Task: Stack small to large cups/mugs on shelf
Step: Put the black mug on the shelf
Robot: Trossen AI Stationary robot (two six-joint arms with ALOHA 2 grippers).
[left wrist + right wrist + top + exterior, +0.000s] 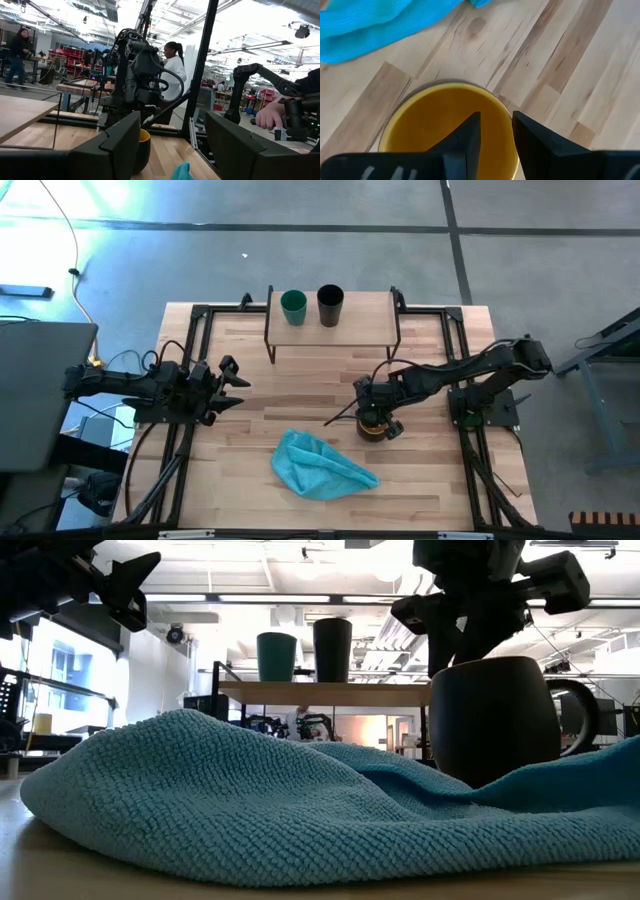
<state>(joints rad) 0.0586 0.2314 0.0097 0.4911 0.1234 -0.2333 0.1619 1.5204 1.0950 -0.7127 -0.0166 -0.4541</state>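
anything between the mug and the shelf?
Nothing: high view shows bare tabletop between the mug, under the right end effector, and the shelf.

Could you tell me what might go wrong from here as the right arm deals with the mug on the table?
The right gripper is directly above the mug, its fingers over the yellow inside and close together; if they straddle only the rim, the hold may be shallow and the mug could tip or slip. The blue cloth lies close by, so a dragged mug might snag it. On the shelf, the green cup and black cup stand side by side; a careless placement could knock them.
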